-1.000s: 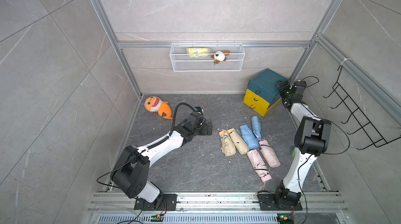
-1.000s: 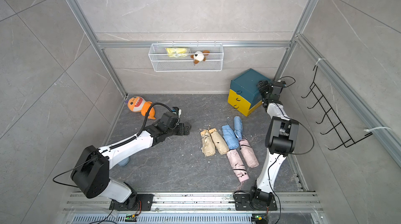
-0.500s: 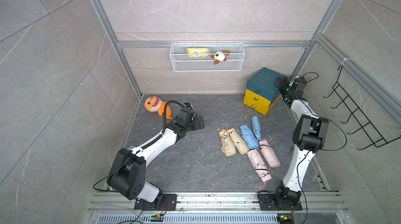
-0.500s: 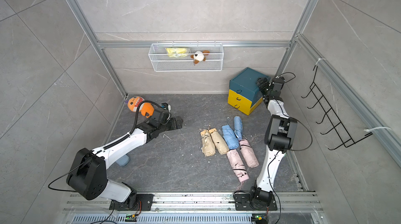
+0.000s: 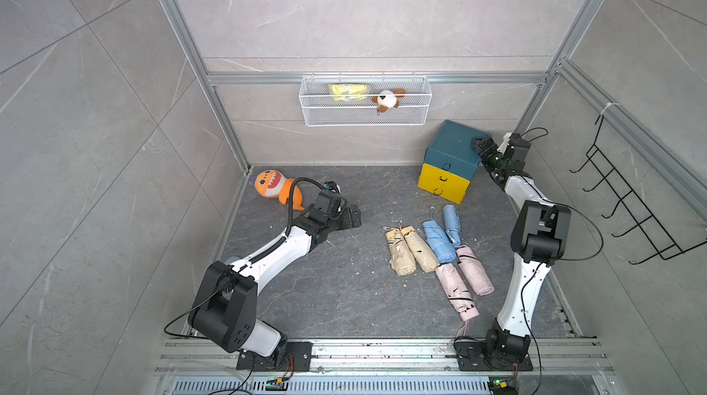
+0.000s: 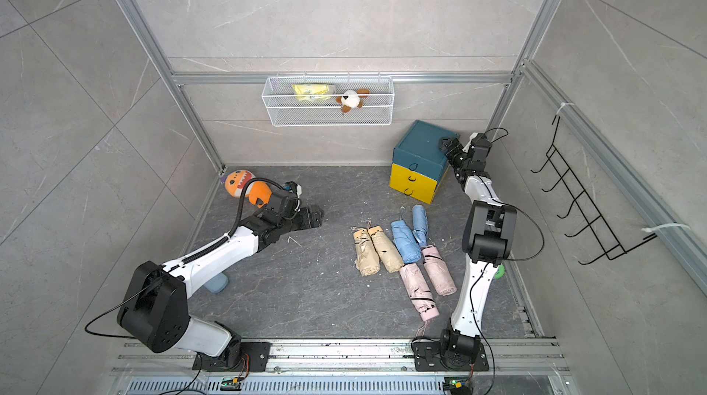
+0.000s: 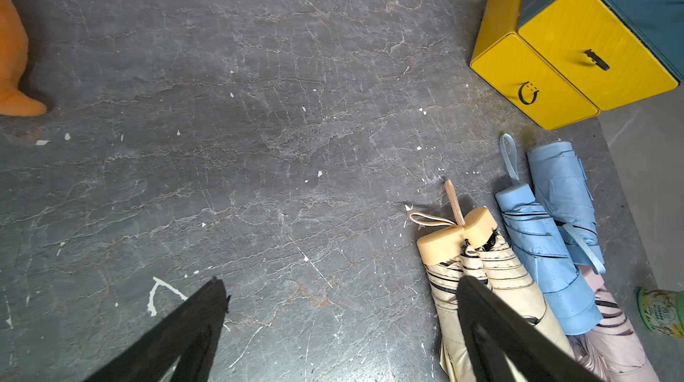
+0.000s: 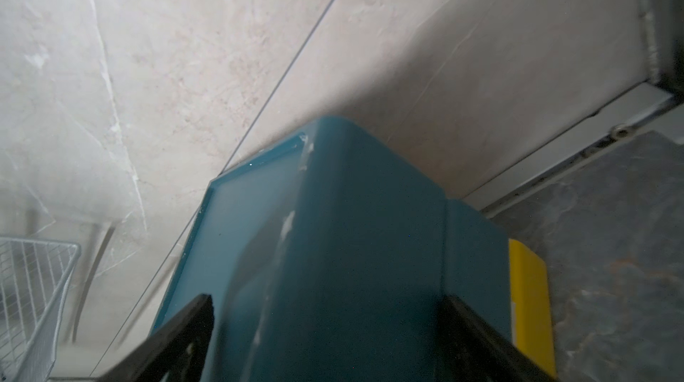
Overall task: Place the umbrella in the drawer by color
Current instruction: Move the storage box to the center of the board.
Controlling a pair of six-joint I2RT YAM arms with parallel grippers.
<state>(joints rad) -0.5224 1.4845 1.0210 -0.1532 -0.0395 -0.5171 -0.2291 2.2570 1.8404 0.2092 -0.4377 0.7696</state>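
Six folded umbrellas lie side by side on the dark floor: two beige (image 5: 409, 253), two blue (image 5: 440, 240) and two pink (image 5: 466, 280). The drawer unit (image 5: 453, 144) stands in the back right corner, a teal case with two shut yellow drawers (image 5: 443, 182). My left gripper (image 5: 354, 217) hovers open and empty over bare floor, left of the beige umbrellas (image 7: 510, 280); in the left wrist view its fingers frame bare floor (image 7: 340, 282). My right gripper (image 5: 480, 144) is open at the teal case's top right corner (image 8: 370, 213), holding nothing; whether it touches the case I cannot tell.
An orange shark plush (image 5: 273, 188) lies behind the left arm. A wire basket (image 5: 365, 121) holding a yellow pack and a plush dog hangs on the back wall. A black hook rack (image 5: 627, 205) is on the right wall. A green can (image 7: 660, 311) stands beyond the pink umbrellas.
My left gripper has drawn back from the umbrellas toward the plush. My right gripper has shifted a little left, and the drawer unit has moved left along with it. Both stay open.
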